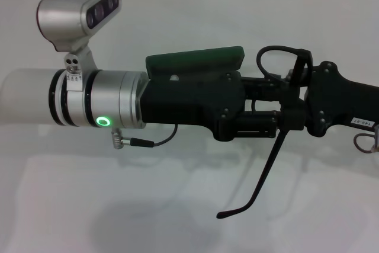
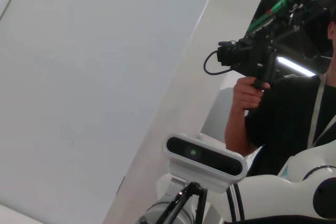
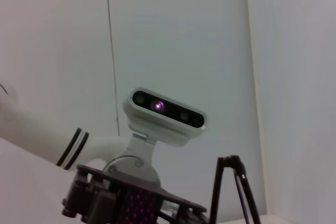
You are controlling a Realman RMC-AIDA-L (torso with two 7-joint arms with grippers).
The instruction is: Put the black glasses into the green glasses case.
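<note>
The black glasses (image 1: 269, 167) hang in the air between my two grippers, above the white table. One lens rim loops up at the top and one long temple arm dangles down. My right gripper (image 1: 302, 108) comes in from the right and is shut on the glasses' front. My left gripper (image 1: 266, 106) reaches in from the left and meets the glasses at the same place. The green glasses case (image 1: 195, 60) lies on the table behind the left gripper, partly hidden by it. A thin temple arm also shows in the left wrist view (image 2: 181, 200) and in the right wrist view (image 3: 233, 182).
The white table (image 1: 118, 205) spreads below both arms. A cable (image 1: 145, 142) hangs under the left wrist. A person with a camera (image 2: 252, 61) stands beyond the robot.
</note>
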